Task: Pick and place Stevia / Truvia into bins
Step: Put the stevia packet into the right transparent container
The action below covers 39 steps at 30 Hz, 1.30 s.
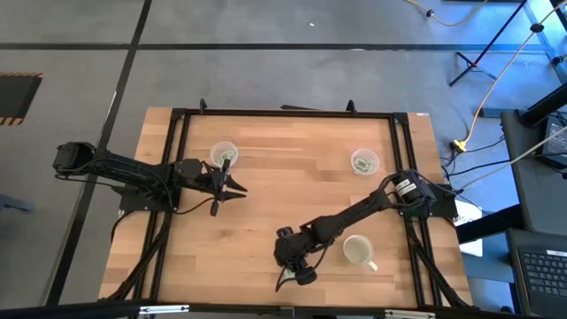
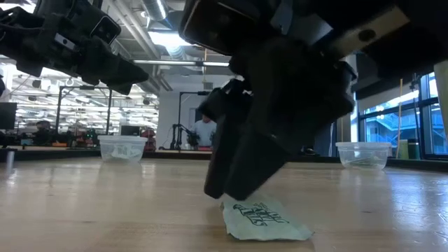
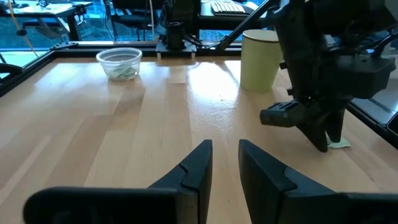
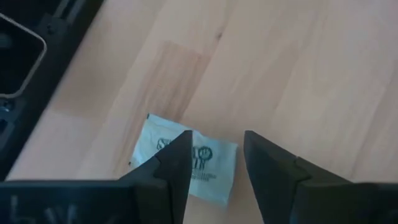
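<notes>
One white Stevia packet with green print [image 4: 205,165] lies flat on the wood near the table's near edge, also seen in the low view [image 2: 264,218]. My right gripper [image 4: 217,149] is open and points down at it, its tips at table level [image 2: 227,192]; one finger covers part of the packet. My left gripper [image 1: 226,188] is open and hovers above the table beside the left clear cup [image 1: 223,153]. The right clear cup [image 1: 364,162] stands near the far right. Both cups hold green-printed packets. My right gripper comes from above, pointing down and slightly slanted, with one finger [image 4: 177,162] over the packet's printed face [image 4: 202,155]. The packet lies flat on the table. Whether the finger touches it, I cannot tell.
An opaque yellow-green mug [image 1: 359,252] stands just right of my right gripper, near the table's near edge. A black frame [image 1: 283,113] runs around the tabletop. Bare wood lies between the two cups and across the table's middle [image 1: 292,186]. A person stands far behind [image 2: 204,131].
</notes>
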{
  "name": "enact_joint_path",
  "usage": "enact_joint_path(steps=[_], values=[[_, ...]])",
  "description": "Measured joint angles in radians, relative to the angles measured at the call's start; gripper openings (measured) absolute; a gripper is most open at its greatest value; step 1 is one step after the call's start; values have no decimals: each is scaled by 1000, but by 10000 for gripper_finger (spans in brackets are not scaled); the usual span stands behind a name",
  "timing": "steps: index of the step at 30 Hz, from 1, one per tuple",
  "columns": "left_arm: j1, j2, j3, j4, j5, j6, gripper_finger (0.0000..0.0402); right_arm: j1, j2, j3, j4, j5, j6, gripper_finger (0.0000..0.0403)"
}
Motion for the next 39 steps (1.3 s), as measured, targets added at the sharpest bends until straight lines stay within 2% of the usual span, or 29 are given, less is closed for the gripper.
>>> enact_joint_path(steps=[4,15,23,31,36,39], values=[[0,0,0,-1,0,0,72,0,0,0,-18,9,-2,135],[0,0,0,-1,0,0,72,0,-9,-81,60,38,-5,58],[0,0,0,-6,0,0,72,0,-7,-84,64,39,-5,9],[0,0,0,-15,0,0,72,-11,-36,-83,43,37,14,2],[0,0,0,-16,0,0,72,-31,-147,-83,-39,43,-14,1],[0,0,0,-18,0,0,72,-48,-235,-83,-151,109,-27,1]])
